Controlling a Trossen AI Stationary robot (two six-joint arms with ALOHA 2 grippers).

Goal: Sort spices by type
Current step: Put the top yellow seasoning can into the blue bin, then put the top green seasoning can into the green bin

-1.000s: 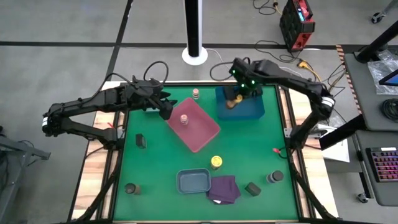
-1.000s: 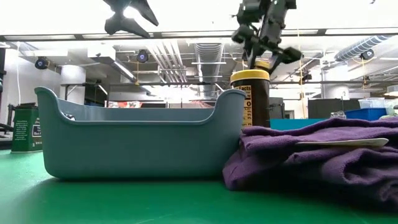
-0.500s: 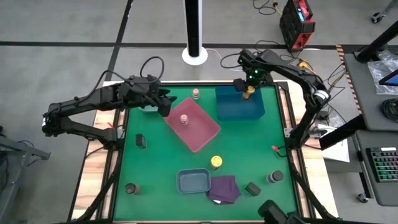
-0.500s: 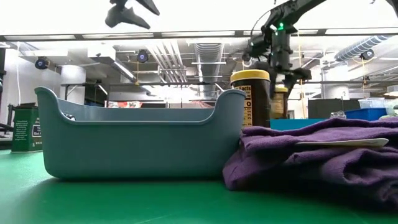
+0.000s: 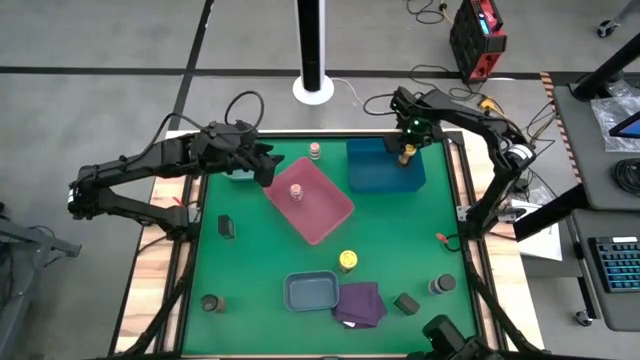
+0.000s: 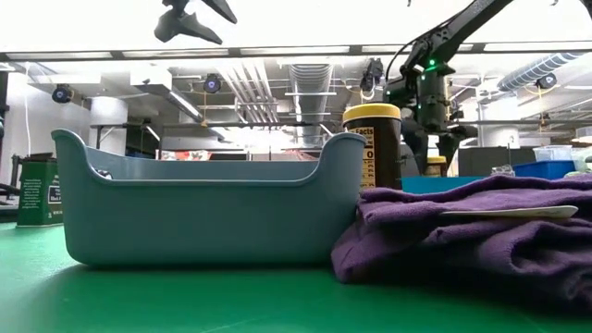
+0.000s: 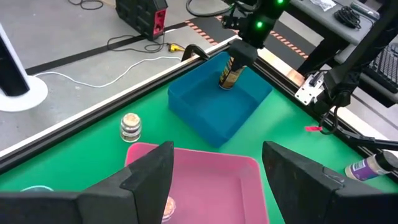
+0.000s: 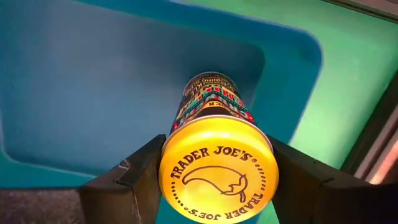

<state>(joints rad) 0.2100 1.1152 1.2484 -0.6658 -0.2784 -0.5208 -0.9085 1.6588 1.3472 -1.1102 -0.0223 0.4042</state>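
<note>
A grey concrete floor (image 5: 100,40) surrounds the counter (image 5: 400,250), which has a green top and pale wooden edges. Dark seams cross the floor. Behind the counter's far edge stands a black and white pole on a round white base (image 5: 313,88), its cable trailing over the floor. Farther right sits a red and black box (image 5: 477,38) with loose cables beside it, and a strip of striped hazard tape (image 5: 548,100) runs along the floor. At the right edge a desk (image 5: 610,140) carries a keyboard (image 5: 616,265). Seen from counter height, the room has an open ceiling with pipes, ribbed ducts (image 6: 310,79) and long bright light strips (image 6: 277,50).
</note>
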